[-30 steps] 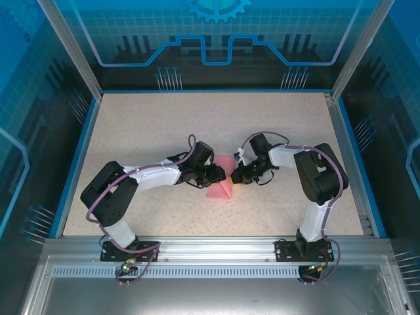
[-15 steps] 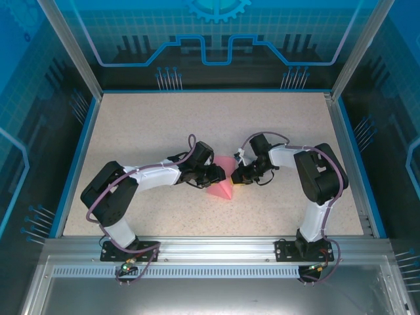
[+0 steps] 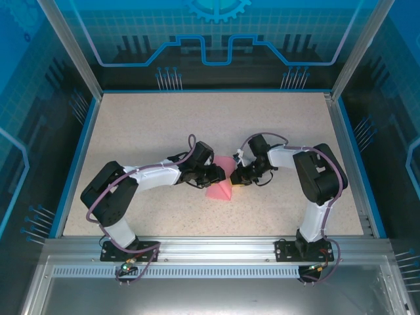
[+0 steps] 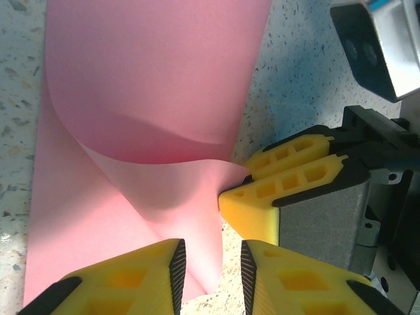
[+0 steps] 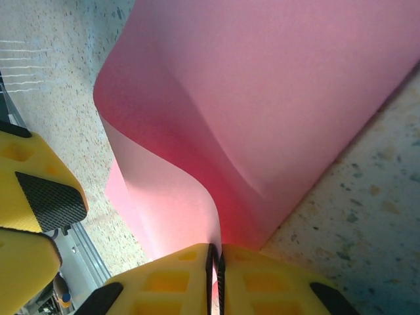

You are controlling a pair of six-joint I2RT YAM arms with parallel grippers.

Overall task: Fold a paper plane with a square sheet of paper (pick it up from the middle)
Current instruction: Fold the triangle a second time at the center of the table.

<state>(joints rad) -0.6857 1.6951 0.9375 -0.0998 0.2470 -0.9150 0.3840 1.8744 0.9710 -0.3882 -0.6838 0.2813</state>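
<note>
The square sheet of paper (image 3: pixel 220 188) is pink and lies on the table between both grippers, partly folded, with one flap curling upward (image 4: pixel 151 85). My right gripper (image 5: pixel 215 262) is shut on the edge of that raised flap (image 5: pixel 275 85). In the left wrist view it shows as yellow fingers (image 4: pixel 239 180) pinching the flap's corner. My left gripper (image 4: pixel 209 272) stands open just left of it. Its jaws are apart, one on each side of the paper's lower tip, without clamping it. From above, the left gripper (image 3: pixel 219 175) and the right gripper (image 3: pixel 235 176) nearly meet over the sheet.
A speckled tabletop (image 3: pixel 197 125) stretches behind the arms, bounded by a blue rim (image 3: pixel 79 157) and clear enclosure walls. One of the left gripper's fingers (image 5: pixel 29 177) sits close at the left of the right wrist view.
</note>
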